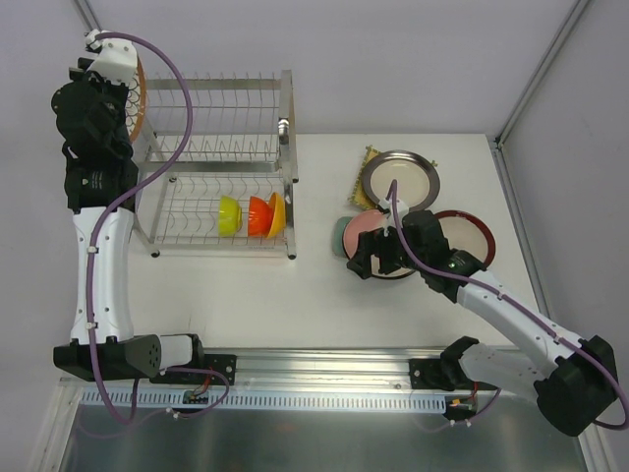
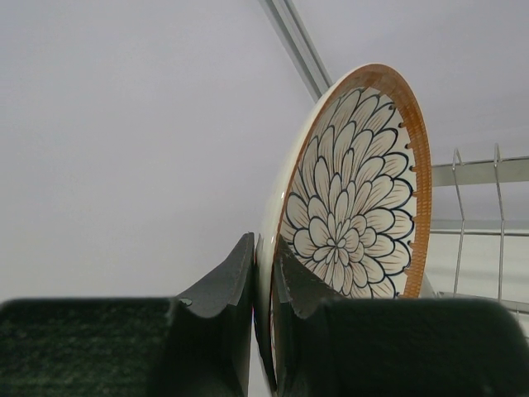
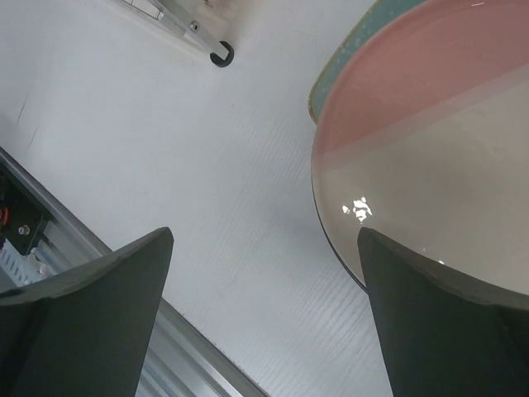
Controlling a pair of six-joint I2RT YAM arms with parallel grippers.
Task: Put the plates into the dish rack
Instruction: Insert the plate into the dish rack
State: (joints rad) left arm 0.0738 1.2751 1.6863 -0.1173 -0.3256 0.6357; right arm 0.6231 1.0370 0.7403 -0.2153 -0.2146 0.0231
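Note:
My left gripper (image 2: 263,248) is shut on the rim of the brown-rimmed petal-pattern plate (image 2: 355,198) and holds it upright on edge. In the top view this plate (image 1: 140,93) is at the far left end of the silver wire dish rack (image 1: 221,118), above its upper tier. My right gripper (image 3: 264,240) is open and empty, low over the near rim of the pink-and-white plate (image 3: 430,165); one finger is over the plate, the other over the table. The pink-and-white plate (image 1: 373,228) overlaps a pale teal dish (image 1: 339,236). Nearby are a dark-rimmed cream plate (image 1: 400,180), a yellow woven square (image 1: 354,182) and a red-rimmed plate (image 1: 474,236).
Green (image 1: 229,215), orange (image 1: 257,215) and yellow (image 1: 278,214) bowls stand in the rack's lower tier. A rack foot (image 3: 220,56) shows in the right wrist view. The metal rail (image 1: 314,369) runs along the table's near edge.

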